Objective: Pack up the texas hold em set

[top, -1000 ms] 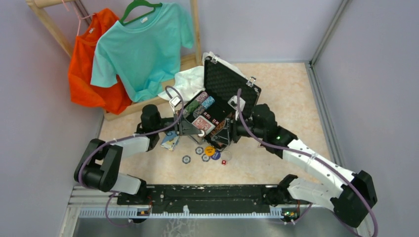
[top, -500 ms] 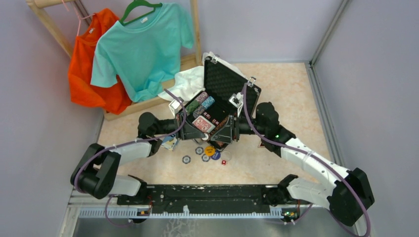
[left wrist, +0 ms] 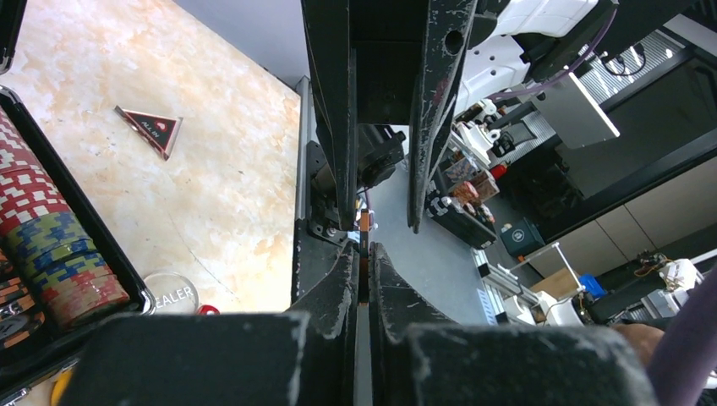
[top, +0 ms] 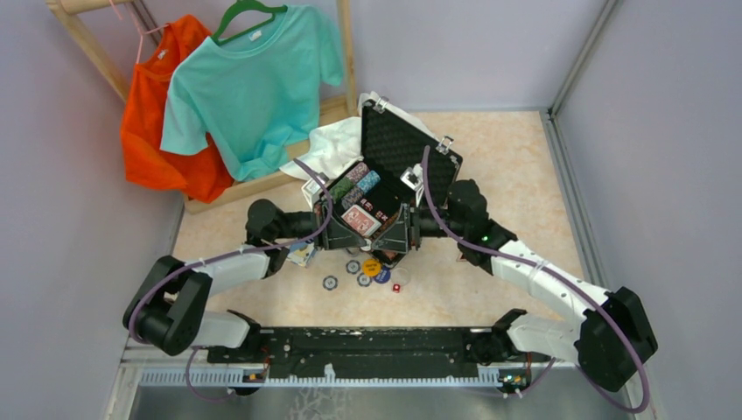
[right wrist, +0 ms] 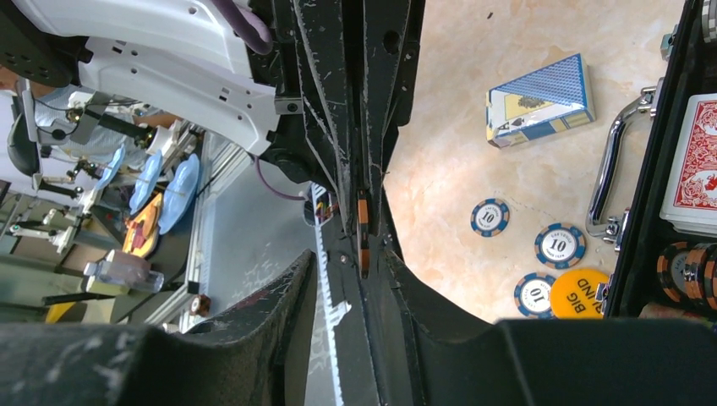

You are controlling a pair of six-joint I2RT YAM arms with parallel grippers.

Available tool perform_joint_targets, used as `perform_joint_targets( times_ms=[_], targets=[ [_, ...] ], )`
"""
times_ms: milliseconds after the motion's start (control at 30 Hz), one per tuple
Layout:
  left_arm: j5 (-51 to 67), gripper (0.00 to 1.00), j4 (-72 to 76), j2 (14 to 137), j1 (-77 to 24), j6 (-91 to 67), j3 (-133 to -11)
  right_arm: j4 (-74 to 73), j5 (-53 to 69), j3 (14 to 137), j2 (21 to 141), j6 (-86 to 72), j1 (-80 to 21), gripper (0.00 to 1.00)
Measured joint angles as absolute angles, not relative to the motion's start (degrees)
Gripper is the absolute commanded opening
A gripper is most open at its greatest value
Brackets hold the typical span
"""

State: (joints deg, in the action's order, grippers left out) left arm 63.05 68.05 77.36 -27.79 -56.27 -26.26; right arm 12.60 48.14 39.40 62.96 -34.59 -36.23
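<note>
Beige tabletop [top: 516, 166]; black hinged case [top: 402, 144] open, chip stacks [top: 354, 184] inside.

Black case [top: 404, 147] with silver corners and dimpled black lining; red ornate-backed card deck [right wrist: 695, 161], white-bordered; blue lattice-printed card box [right wrist: 539, 101]; blue-and-white edge-striped chips [right wrist: 489, 216]; orange round button [right wrist: 578, 293]; chip stacks [left wrist: 51, 249] red-and-white, blue-and-yellow, dull red-and-green; beige marbled worktop [top: 507, 157]; teal T-shirt [top: 254, 79]; orange shirt [top: 157, 131]; white cloth [top: 332, 144]
</note>
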Motion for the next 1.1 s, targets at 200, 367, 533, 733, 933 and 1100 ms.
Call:
perform_joint_targets(
  times_ms=[200,367,533,733,933,1100],
  targets=[
    [62.7,0.01,68.1,77.5,-28.4,-56.1,-26.5,12.9,48.4,39.4,63.5,-34.9,-36.2,0.16],
    [62.7,0.01,68.2,77.6,-28.6,-56.1,-26.5,12.8,48.3,39.4,63.5,-35.0,-36.2,0.13],
    [62.6,0.02,68.2,77.9,-29.2,-56.2,-26.5,12.8,48.3,39.4,63.5,-35.0,-36.2,0.11],
    [62.7,0.07,69.1,79.5,-30.3,-56.7,-26.6,12.6,48.3,38.8,63.5,-35.2,-36.2,0.0],
    [62.7,0.33,69.7,80.6,-30.5,-57.0,-26.6,12.4,47.6,38.6,63.5,-34.9,-36.1,0.0],
    [61.6,0.59,68.2,80.7,-29.6,-56.3,-26.5,10.3,45.3,38.7,63.5,-33.3,-36.1,0.0]
  ],
)
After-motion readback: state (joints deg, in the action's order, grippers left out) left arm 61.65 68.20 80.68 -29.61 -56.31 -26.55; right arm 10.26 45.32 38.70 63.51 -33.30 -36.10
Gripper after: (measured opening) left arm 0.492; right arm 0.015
